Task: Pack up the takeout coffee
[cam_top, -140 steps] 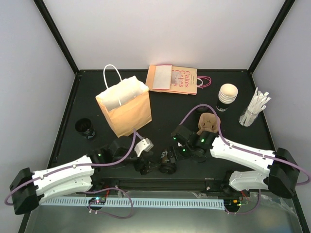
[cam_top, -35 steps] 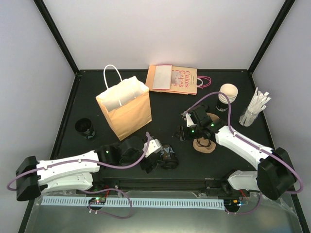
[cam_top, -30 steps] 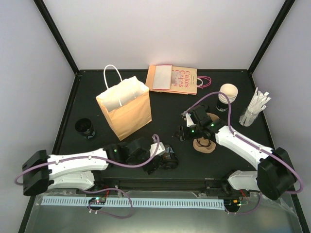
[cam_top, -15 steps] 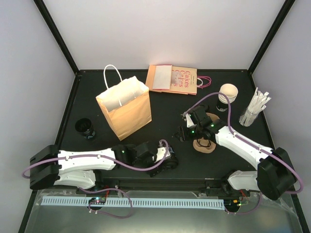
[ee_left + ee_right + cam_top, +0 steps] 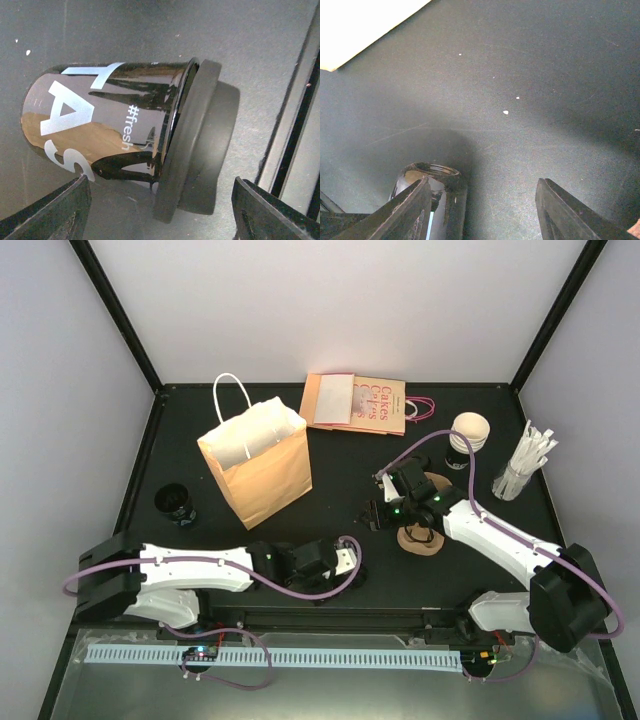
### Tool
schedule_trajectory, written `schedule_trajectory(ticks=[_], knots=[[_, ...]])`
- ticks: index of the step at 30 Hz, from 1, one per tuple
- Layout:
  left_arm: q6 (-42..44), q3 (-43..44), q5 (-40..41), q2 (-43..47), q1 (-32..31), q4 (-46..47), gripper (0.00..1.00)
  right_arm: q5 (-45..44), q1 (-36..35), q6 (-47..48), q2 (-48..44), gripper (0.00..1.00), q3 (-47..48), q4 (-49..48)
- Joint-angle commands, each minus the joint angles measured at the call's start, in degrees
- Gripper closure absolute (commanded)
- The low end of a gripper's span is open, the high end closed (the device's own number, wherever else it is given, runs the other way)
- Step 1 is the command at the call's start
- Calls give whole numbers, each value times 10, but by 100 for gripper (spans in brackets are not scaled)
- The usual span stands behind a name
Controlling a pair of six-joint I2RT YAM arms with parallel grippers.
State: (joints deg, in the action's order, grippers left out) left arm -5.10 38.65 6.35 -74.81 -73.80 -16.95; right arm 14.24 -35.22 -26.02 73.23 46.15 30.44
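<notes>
The takeout coffee (image 5: 120, 120) is a black cup with white lettering and a black lid. It lies on its side on the black table near the front edge. My left gripper (image 5: 160, 220) is open just above it, with one finger (image 5: 50, 212) by the cup's body and the other (image 5: 275, 210) beyond the lid. In the top view the left gripper (image 5: 337, 562) covers most of the cup. My right gripper (image 5: 376, 514) is open and empty, a little behind and to the right of the cup. The cup's end (image 5: 427, 187) shows beside its left finger (image 5: 407, 212).
A brown paper bag (image 5: 256, 460) stands open at the back left. A flat printed bag (image 5: 356, 403) lies at the back. A brown pulp carrier (image 5: 422, 536), an open black cup (image 5: 467, 437) and white straws (image 5: 524, 465) are on the right. A small black cup (image 5: 176, 502) stands at the left.
My left arm has reached to the right and come down over the lying cup. My right arm, which drew back from the cup earlier, has held still for the last second.
</notes>
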Motion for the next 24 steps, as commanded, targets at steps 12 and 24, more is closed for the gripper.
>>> schedule_trajectory(ticks=[12,24], knots=[[-15,19,41,7,-6,-5,57,5,4,-1,1,40,1,-7],[-25,25,30,19,-6,-4,71,5,4,-2,-5,40,-9,-7]])
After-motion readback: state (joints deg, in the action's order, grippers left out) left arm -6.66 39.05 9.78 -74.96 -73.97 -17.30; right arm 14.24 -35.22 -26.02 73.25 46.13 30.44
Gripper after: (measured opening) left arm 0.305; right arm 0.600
